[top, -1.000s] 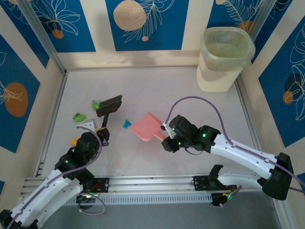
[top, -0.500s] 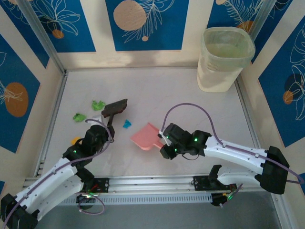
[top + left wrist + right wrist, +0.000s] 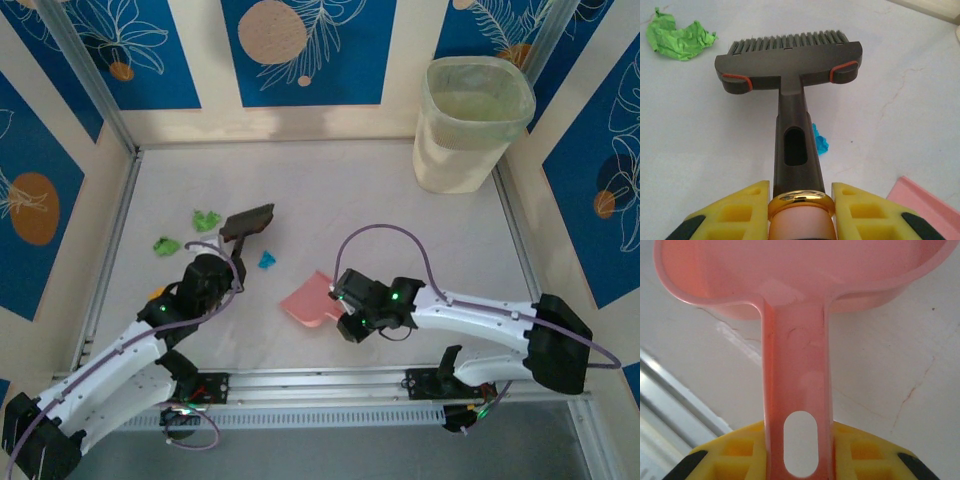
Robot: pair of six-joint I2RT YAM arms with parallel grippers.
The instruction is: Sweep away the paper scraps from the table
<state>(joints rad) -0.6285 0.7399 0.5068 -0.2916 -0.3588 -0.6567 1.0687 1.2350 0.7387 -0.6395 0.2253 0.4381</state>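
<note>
Green paper scraps (image 3: pixel 166 244) lie on the table (image 3: pixel 400 200) left of the brush (image 3: pixel 247 221), whose handle the left gripper (image 3: pixel 800 205) clamps. A blue scrap (image 3: pixel 266 260) sits just right of the brush handle. Farther right of the brush, the right gripper (image 3: pixel 799 450) grips the pink dustpan (image 3: pixel 308 298).

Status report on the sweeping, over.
Left gripper shut on dark bristle brush. Right gripper shut on pink plastic dustpan. Crumpled green and blue paper scraps loose on whitish table. Nothing blocking.
</note>
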